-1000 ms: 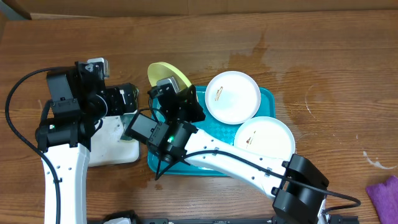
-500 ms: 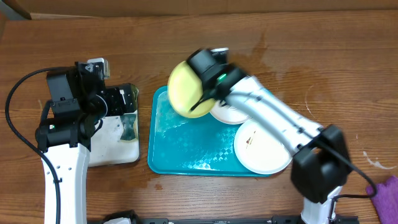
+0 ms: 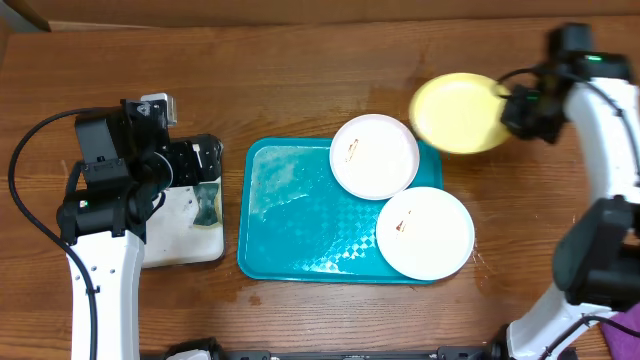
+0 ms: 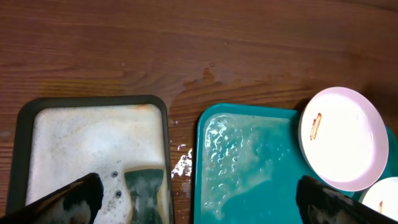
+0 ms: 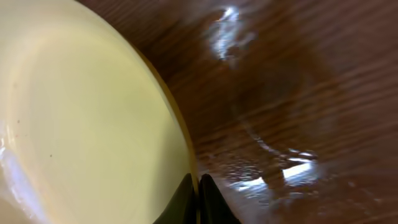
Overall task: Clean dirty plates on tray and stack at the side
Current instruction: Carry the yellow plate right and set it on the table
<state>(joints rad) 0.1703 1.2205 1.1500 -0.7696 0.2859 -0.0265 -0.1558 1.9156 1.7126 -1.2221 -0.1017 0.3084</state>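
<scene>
The teal tray [image 3: 290,230] lies mid-table with two white plates on its right half, one at the back [image 3: 375,155] and one at the front [image 3: 425,232], each with a small orange smear. A yellow-green plate [image 3: 458,112] hangs above the wooden table to the right of the tray. My right gripper [image 3: 512,108] is shut on its rim. In the right wrist view the plate [image 5: 81,118] fills the left side, with the gripper [image 5: 199,193] pinching its edge. My left gripper [image 4: 199,205] stands open and empty above the gap between the soapy tray and the teal tray [image 4: 249,162].
A small dark-rimmed tray [image 4: 37,112] full of foam sits left of the teal tray, with a sponge [image 4: 146,193] at its right edge. Water patches wet the wood behind the teal tray. A purple cloth [image 3: 620,310] lies at the front right corner.
My right arm has swung the yellow-green plate from over the teal tray's left end across to the right, past the tray. The left arm has stayed still.
</scene>
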